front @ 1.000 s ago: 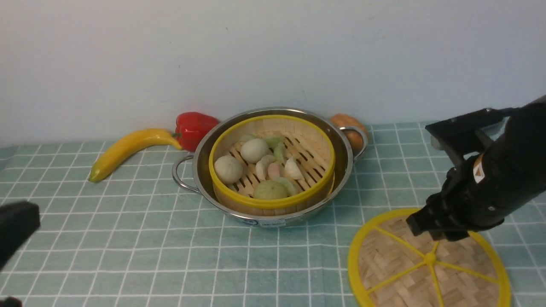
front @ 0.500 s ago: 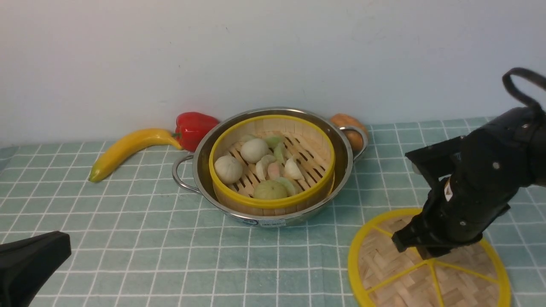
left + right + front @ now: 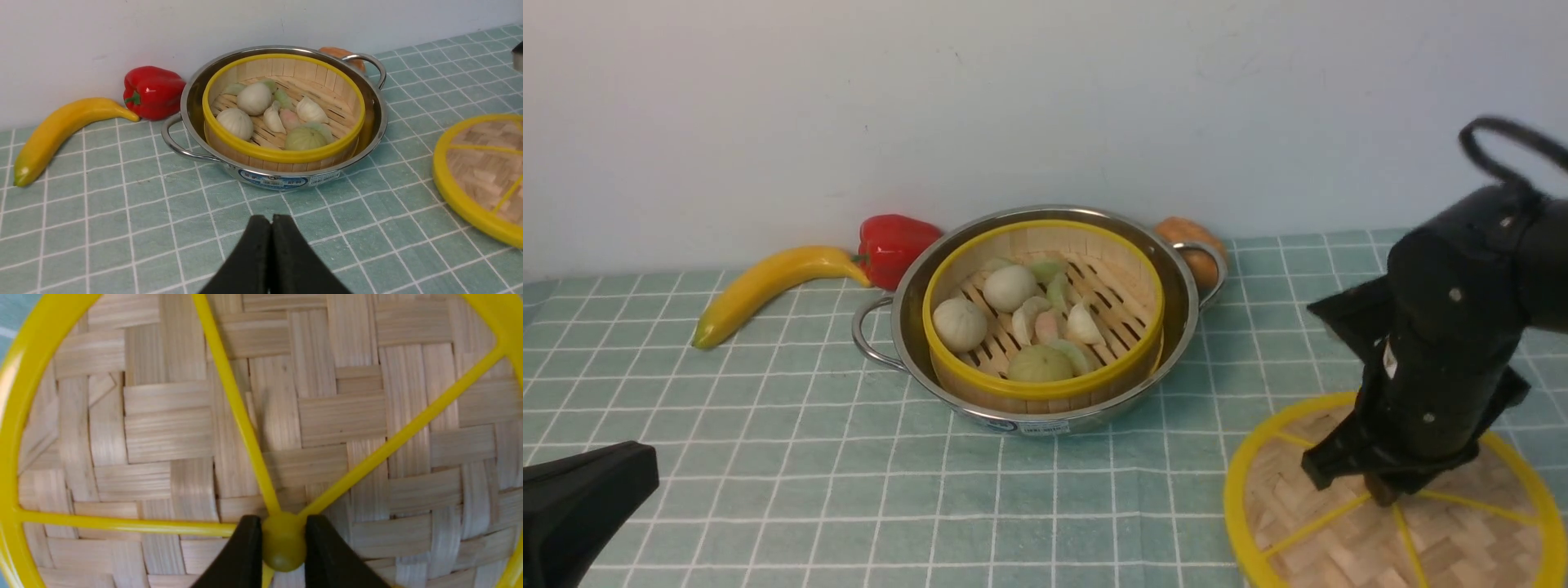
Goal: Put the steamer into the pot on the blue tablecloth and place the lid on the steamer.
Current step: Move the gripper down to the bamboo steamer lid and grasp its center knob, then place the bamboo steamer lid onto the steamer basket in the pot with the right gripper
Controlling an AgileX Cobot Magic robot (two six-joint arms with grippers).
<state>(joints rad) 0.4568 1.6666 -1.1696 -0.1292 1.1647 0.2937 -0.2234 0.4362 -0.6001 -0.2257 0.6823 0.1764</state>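
**Steamer in pot, lid gripped.** The round bamboo steamer with yellow rims (image 3: 1045,390), holding white and pale-green toy buns (image 3: 961,324), sits inside the wide shiny steel pot with loop handles (image 3: 980,416). The pot stands on the pale teal-blue checked tablecloth (image 3: 768,457) near the wall. The flat woven bamboo lid with yellow rim and spokes (image 3: 1290,523) is held just above the table to the pot's right, apart from it. The right hand (image 3: 282,555) points down at the lid's centre, fingers clamped on its small yellow knob (image 3: 282,535). The left hand (image 3: 269,220), fingers pressed together and empty, hovers at the near left. A yellow banana (image 3: 768,286) and a red pepper (image 3: 894,245) lie left of the pot.
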